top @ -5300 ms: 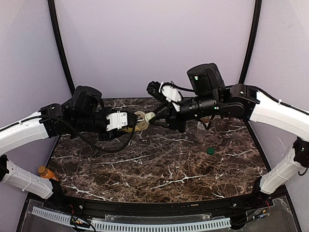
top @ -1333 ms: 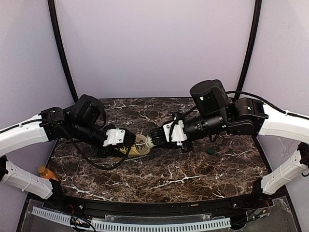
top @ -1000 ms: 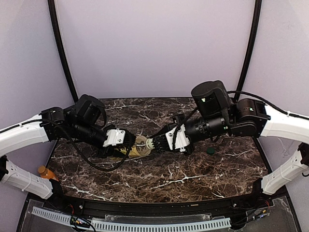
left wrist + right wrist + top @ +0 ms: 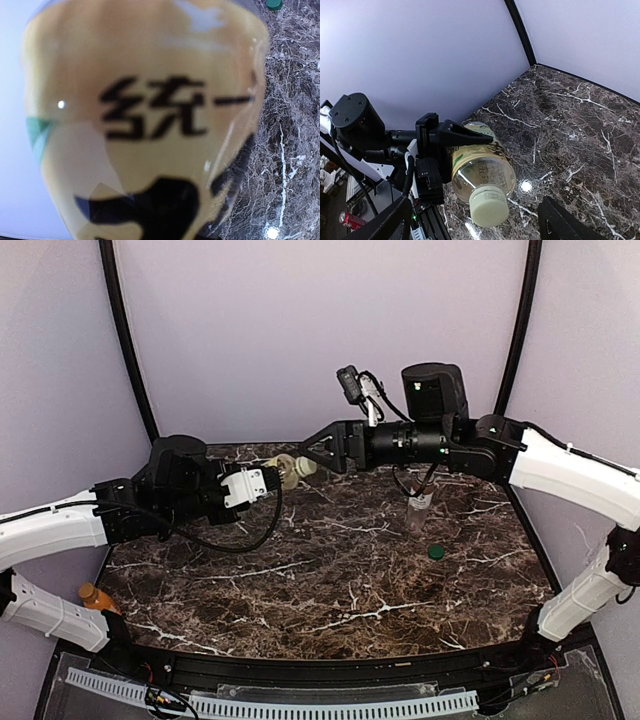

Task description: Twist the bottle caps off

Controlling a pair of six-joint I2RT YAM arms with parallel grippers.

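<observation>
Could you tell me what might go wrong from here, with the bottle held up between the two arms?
1. The left gripper holds the yellow-labelled bottle sideways above the table; once its cream cap loosens, any contents could spill.
2. The right gripper is open and off the cap; a misaligned closing could twist the bottle in the grip.

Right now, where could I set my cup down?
The near half of the dark marble table is bare, nearer than the small round green cap. Crowded at back: the left end effector holds a yellow-labelled plastic bottle aloft; a short clear bottle stands right.
</observation>
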